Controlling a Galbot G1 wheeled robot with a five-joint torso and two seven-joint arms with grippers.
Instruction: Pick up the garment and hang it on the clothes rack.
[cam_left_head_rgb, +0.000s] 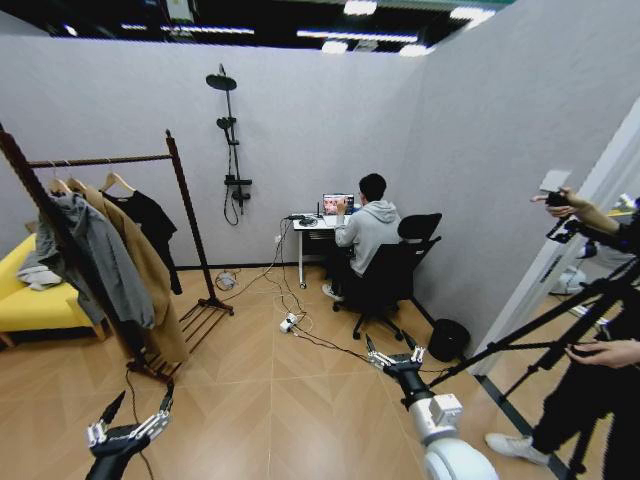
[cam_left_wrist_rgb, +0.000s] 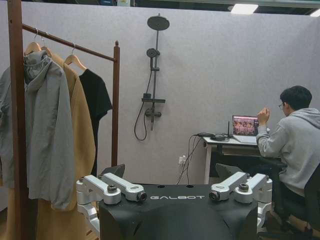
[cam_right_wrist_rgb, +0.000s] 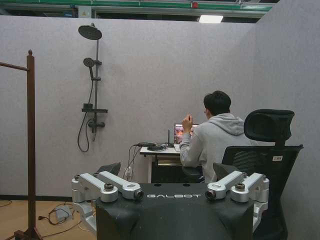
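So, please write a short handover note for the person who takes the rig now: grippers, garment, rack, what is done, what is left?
Left gripper: open, empty, held low in front of the robot.
Right gripper: open, empty, held low too.
Garment: in a heap on the yellow sofa.
Done: nothing yet.
Left: pick up the garment and hang it on the rack; both arms are apart from the rack.

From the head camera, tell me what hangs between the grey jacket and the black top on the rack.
The tan coat hangs between the jacket and the top on the rack, as the head view shows.
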